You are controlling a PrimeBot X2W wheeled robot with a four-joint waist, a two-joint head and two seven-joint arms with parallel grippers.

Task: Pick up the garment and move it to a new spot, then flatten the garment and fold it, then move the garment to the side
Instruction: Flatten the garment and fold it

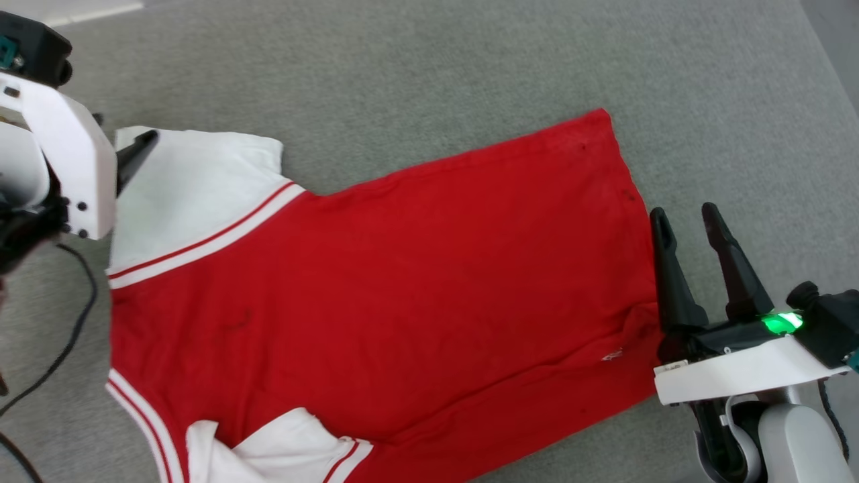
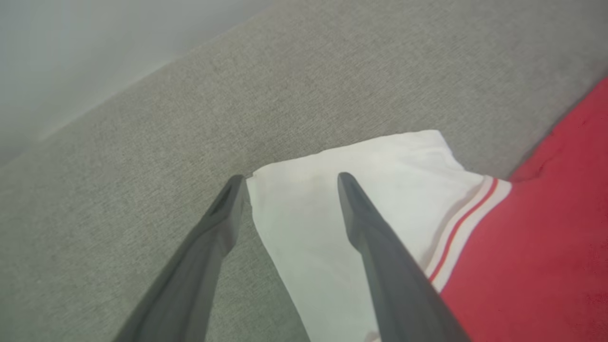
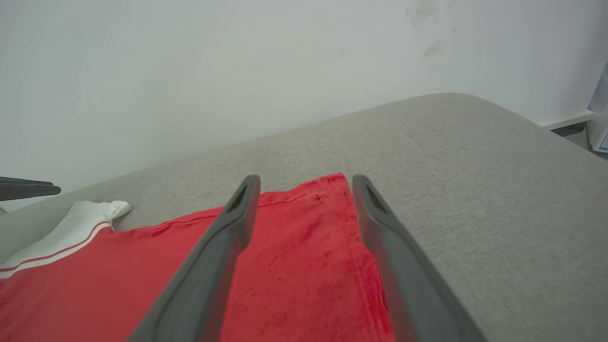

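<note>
Right fingers (image 1: 671, 268), open and empty, stand beside the hem (image 1: 631, 201) of the shirt (image 1: 402, 282) spread on the grey surface (image 1: 470, 67), left fingers (image 2: 365, 228) open over its far-left sleeve (image 2: 294, 213); light, limp cloth, judged best pinched at its edges.

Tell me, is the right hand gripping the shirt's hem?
No, the right hand hangs open at the hem of the garment, with no cloth pinched.

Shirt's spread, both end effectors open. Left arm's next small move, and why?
Probably lower the left end effector and pinch the white sleeve at its outer edge: its open fingers straddle that edge, the garment lies mostly flat, and the right end effector sits open at the hem.
</note>
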